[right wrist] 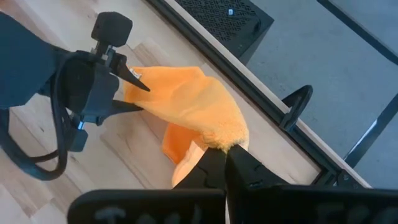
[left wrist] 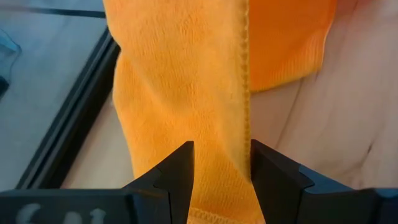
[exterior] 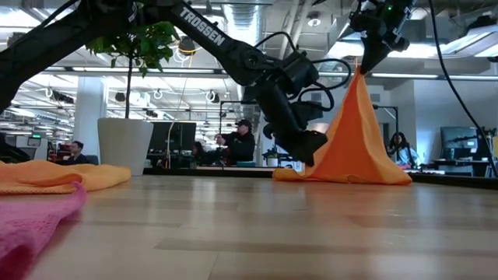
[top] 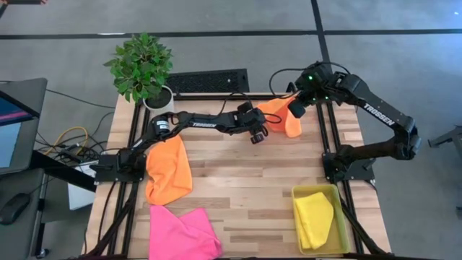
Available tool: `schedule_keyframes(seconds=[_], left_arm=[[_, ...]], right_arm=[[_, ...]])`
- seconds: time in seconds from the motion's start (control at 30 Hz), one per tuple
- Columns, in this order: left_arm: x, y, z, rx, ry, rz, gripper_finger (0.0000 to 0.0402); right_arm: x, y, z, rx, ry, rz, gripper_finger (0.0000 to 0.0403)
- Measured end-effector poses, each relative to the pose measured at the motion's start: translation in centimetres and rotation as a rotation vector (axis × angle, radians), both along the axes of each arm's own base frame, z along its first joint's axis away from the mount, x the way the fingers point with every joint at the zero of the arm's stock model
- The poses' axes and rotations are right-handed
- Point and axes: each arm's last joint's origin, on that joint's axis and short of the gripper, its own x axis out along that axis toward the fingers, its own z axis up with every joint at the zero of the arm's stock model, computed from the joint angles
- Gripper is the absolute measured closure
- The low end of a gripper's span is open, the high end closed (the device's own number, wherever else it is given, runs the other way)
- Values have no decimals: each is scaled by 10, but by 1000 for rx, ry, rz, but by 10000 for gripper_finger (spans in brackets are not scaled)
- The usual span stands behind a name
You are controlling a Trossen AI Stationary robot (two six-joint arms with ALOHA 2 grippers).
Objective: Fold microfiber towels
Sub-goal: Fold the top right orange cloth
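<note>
A pink towel and a second orange towel lie cut off at the low view's left edge. Farther back, the right gripper pinches the peak of an orange towel, tenting it near the table's far edge. The left gripper stands spread around its lower hem. Only overhead shows a yellow towel in the bin.
</note>
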Motion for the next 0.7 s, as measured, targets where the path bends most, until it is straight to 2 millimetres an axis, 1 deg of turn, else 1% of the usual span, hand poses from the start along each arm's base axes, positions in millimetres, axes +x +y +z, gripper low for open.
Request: schedule_keyframes(seconds=[0.1,0.3,0.4,0.5,0.63,0.7], left_arm=[[-1,-1,-1,-7,7,-1,260],[-2,-2,-3,-75,-1,6,260],[-2,-2,-3,-88,-13,22,270],[-2,-1,-3,-101,-23,37,303],[-3,-2,-4,-128,-20,31,373],[-3,-2,-4,-159,-20,16,393]], right_arm=[[0,0,0,0,0,0,392],[0,0,0,-3,2,5,391],[0,0,0,-3,3,7,391],[0,0,0,-4,3,7,391],[0,0,0,-4,4,8,391],[0,0,0,-4,4,8,391]])
